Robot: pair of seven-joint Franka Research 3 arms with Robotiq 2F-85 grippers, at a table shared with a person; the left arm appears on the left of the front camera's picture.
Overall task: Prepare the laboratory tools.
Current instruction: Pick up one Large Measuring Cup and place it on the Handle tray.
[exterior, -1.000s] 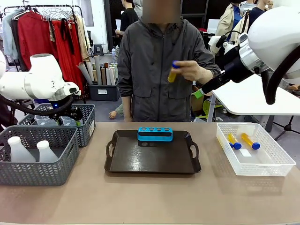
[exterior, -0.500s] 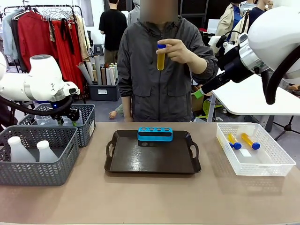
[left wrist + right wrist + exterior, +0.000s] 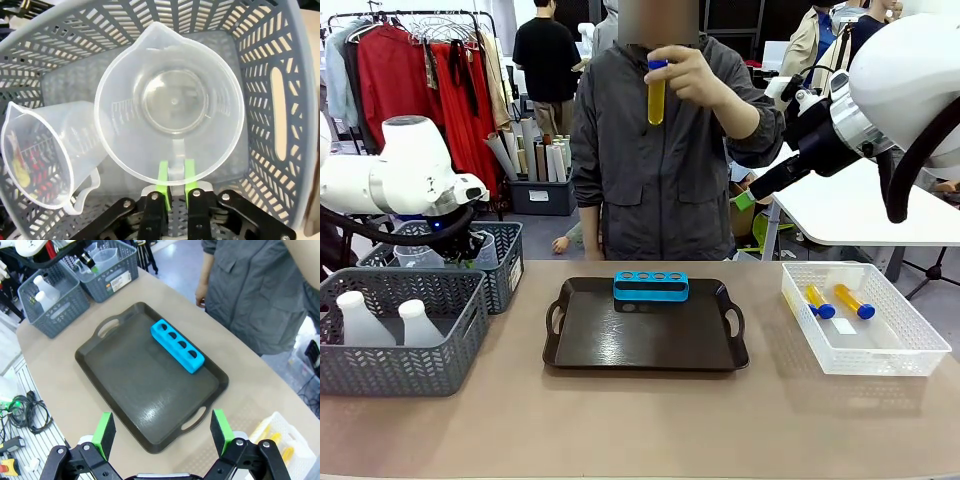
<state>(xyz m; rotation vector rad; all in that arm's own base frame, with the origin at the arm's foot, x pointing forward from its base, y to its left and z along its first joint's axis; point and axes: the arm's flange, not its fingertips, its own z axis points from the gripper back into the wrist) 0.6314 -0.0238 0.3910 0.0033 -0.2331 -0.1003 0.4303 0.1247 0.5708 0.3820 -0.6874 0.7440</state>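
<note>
My left gripper [image 3: 173,171] is shut on the handle of a clear measuring beaker [image 3: 170,102], which stands upright in the far grey mesh basket [image 3: 280,100]. A second clear beaker [image 3: 45,155] stands upright beside it. From the front, the left gripper [image 3: 470,245] hangs over that basket [image 3: 505,270]. The blue tube rack [image 3: 651,286] sits empty at the back of the dark brown tray [image 3: 645,345]. A person's hand holds one blue-capped yellow tube [image 3: 656,92] upright, high above the tray. Two white flasks [image 3: 360,320] stand in the near grey basket. My right gripper [image 3: 163,432] hovers open, high over the tray [image 3: 135,385].
A white mesh basket [image 3: 865,345] at the right of the table holds three more yellow tubes [image 3: 820,301]. The person stands at the far edge behind the tray. Bare tabletop lies in front of the tray and baskets.
My left gripper has closed on the beaker's handle. The person's hand has turned the yellow tube upright and raised it from chest height. The right arm has not moved.
</note>
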